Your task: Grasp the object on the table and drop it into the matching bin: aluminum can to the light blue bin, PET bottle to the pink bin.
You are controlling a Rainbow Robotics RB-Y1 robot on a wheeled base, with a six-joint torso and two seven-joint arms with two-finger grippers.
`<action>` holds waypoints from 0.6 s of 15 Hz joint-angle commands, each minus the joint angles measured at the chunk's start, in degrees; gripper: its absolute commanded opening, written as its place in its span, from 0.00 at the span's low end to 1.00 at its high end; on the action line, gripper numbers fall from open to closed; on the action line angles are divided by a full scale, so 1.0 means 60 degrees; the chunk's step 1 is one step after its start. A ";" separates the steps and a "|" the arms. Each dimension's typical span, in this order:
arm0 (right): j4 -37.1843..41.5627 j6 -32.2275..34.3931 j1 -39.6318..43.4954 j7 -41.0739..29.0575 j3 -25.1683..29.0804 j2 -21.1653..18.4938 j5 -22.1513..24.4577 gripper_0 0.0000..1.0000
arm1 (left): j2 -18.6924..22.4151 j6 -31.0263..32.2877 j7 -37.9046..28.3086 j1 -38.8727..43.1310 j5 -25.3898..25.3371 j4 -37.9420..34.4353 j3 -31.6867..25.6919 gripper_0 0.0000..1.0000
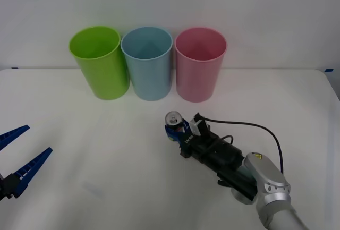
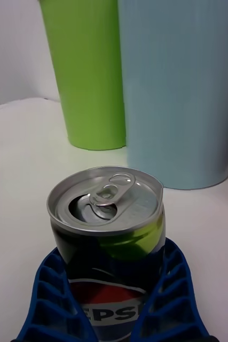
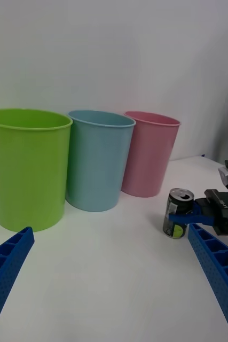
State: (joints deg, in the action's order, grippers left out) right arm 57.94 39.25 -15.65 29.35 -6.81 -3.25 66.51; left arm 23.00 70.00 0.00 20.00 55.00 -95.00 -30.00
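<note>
My right end effector point(image 1: 175, 130) is clenched around the aluminum can point(image 1: 173, 124), its blue ribbed fingers point(image 2: 49, 299) pressed against both sides of the dark label. The can stands upright on the white counter point(image 1: 106, 150), its silver top and pull tab facing up, a green mark and a red-and-blue emblem showing on its side in my right wrist view. It sits in front of the row of bins, closest to the gap between the light blue bin point(image 1: 149, 62) and the pink bin point(image 1: 200, 62), and apart from both. A lime green bin point(image 1: 99, 61) stands on the left of the light blue one, the three in a line near the far edge of the counter by the white wall. From my left wrist camera I see the can point(image 3: 177, 212) held at its lower half by the other arm's blue fingers. My left end effector point(image 1: 18, 155) hovers well above the near left part of the counter, released, its fingers spread wide and holding nothing, well apart from the can.
</note>
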 commanded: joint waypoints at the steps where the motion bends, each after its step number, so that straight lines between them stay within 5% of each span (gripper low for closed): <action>1: 0.0055 0.0225 0.0015 -0.0028 0.0008 -0.0001 -0.0070 0.00 | 0.0000 0.0000 0.0000 0.0000 0.0000 0.0000 0.0000 1.00; 9: 0.2252 0.0328 0.0835 -0.0497 -0.0242 -0.0294 -0.0114 0.00 | 0.0000 0.0000 0.0000 0.0000 0.0000 0.0000 0.0000 1.00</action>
State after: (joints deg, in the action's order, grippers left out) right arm 70.29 41.36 -10.98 26.76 -8.00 -4.74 65.82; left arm 23.00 70.00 0.00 20.00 55.00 -95.00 -30.00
